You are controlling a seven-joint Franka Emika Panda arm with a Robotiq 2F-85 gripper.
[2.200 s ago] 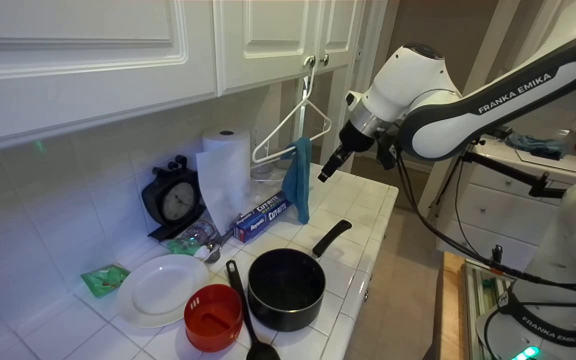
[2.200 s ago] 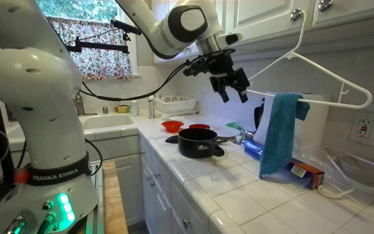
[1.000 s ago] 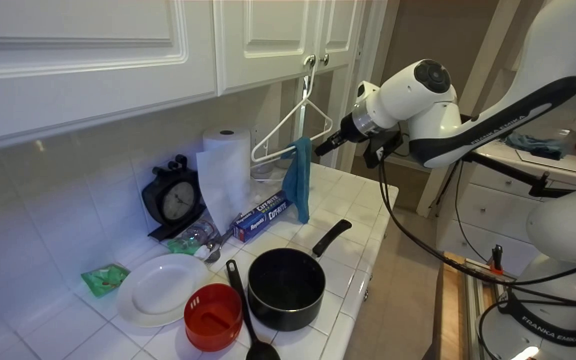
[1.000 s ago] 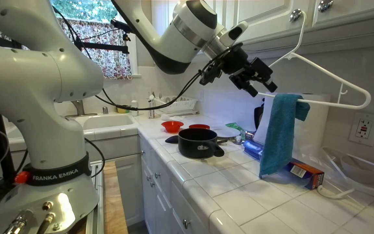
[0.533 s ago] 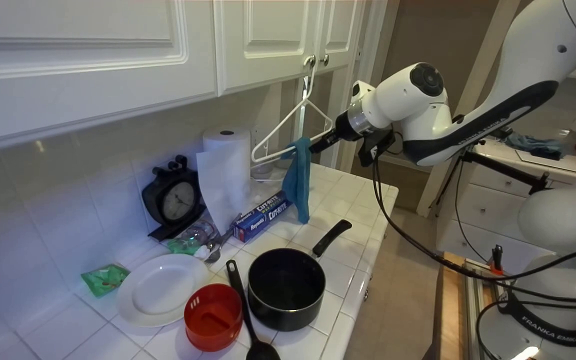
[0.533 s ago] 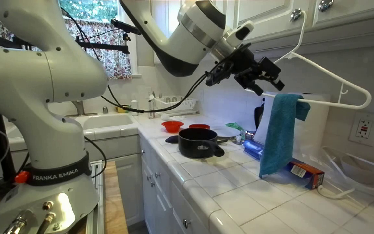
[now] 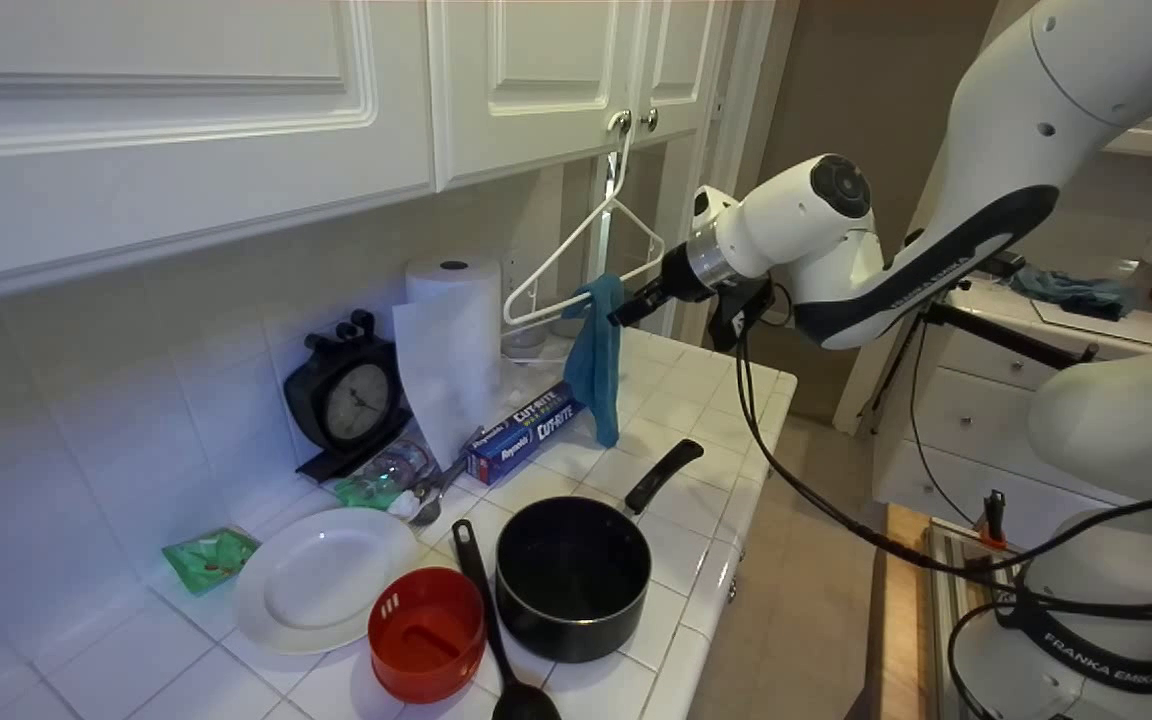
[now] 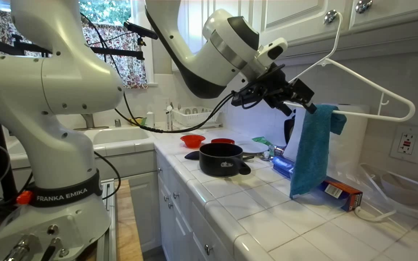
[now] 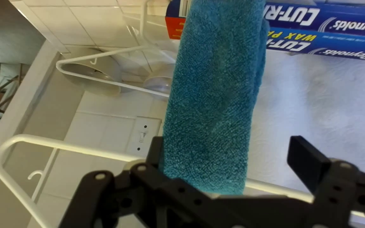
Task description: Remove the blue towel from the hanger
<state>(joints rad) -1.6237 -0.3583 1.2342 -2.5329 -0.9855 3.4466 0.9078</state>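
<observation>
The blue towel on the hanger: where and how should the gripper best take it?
Probably on the long part of the blue towel, just below the hanger's lower bar, from the robot's side. This part hangs on that side, with only a short flap behind, and in the wrist view the open gripper looks wide enough to span it.

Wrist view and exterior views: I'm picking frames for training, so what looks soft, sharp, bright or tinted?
Wrist view: the gripper is dark and soft, the blue towel shows crisp texture, and the wax paper box is legible but upside down; in an exterior view, a bluish tint lies over the tiled wall; in an exterior view, the window is bright above the floral curtain.
</observation>
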